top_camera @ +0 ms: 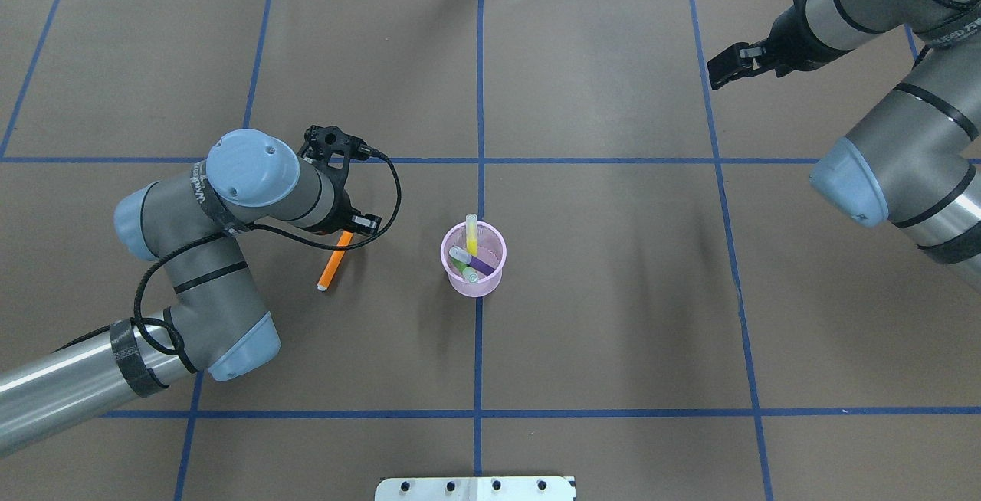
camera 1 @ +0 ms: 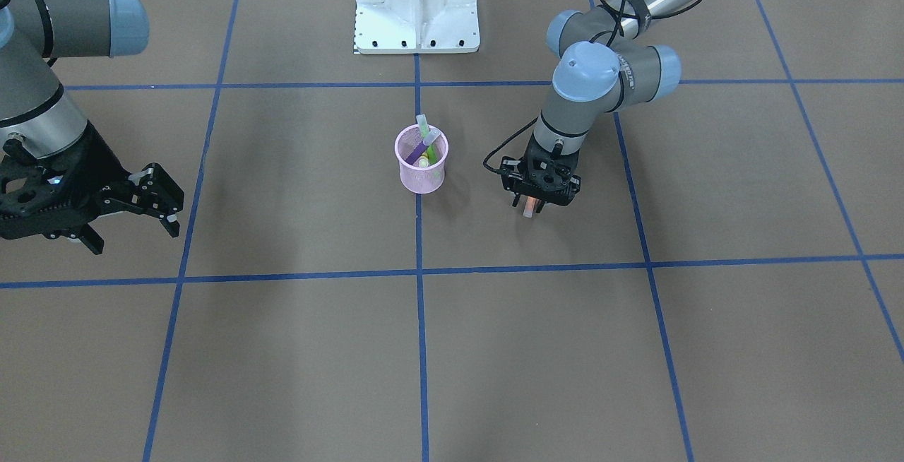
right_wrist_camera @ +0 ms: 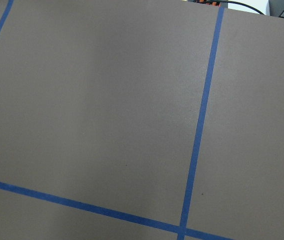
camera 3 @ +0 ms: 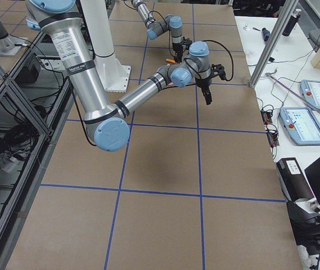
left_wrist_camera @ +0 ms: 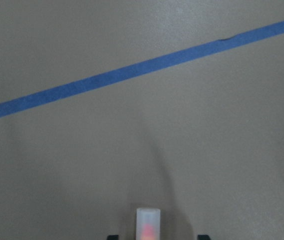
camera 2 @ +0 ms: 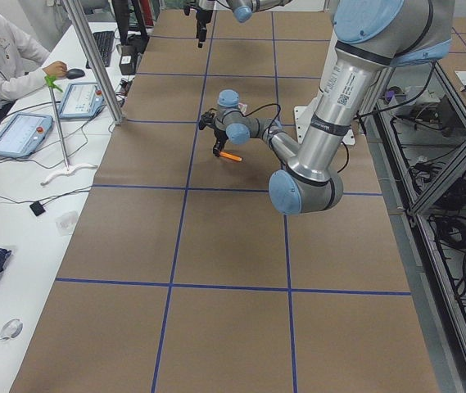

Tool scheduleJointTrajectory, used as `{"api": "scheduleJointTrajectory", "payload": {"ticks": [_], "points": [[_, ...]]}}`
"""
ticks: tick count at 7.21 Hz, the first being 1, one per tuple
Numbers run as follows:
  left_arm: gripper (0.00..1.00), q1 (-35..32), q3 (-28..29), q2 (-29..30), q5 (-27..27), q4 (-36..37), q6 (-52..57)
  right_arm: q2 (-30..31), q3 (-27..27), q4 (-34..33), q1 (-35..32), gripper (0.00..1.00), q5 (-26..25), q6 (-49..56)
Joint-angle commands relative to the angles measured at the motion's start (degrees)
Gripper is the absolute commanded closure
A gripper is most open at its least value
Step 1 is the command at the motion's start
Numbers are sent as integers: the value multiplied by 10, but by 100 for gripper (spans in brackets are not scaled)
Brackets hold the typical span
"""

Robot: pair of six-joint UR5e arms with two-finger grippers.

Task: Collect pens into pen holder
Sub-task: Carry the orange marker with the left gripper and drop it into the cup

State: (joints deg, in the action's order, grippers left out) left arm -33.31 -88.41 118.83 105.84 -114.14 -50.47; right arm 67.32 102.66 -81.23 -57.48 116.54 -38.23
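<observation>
Left end effector (camera 1: pixel 535 202): closing on orange pen (top_camera: pixel 334 258);
Right end effector (camera 1: pixel 134 232): idling, jaws apart;
Next: likely lifting pen over holder (top_camera: pixel 475 287), to its right

Brown surface (top_camera: pixel 613 294) crossed by blue tape lines (top_camera: pixel 479 371)
A small pink wire-mesh cup (top_camera: pixel 483 286) is stood on a tape line near the middle; a white metal base plate (camera 1: pixel 417 3) is set at the robot's edge.
</observation>
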Motion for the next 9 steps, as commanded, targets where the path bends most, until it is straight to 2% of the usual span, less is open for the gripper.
{"api": "scheduleJointTrajectory", "payload": {"ticks": [1,5,6,7,9], "points": [[100,-2,3,0,0,-12,0,-1,0,0,1,0,0,0],[100,-29,-58,-4,-4,-7,1,-1,1,1,1,0,-1,-2],[100,-30,-93,-1,-12,-13,1,0,2,1,1,0,-2,-2],[100,-26,-119,3,-41,-57,0,0,2,2,1,0,-2,-4],[100,-23,-114,1,-44,-214,0,0,2,4,1,0,-4,-5]]}}
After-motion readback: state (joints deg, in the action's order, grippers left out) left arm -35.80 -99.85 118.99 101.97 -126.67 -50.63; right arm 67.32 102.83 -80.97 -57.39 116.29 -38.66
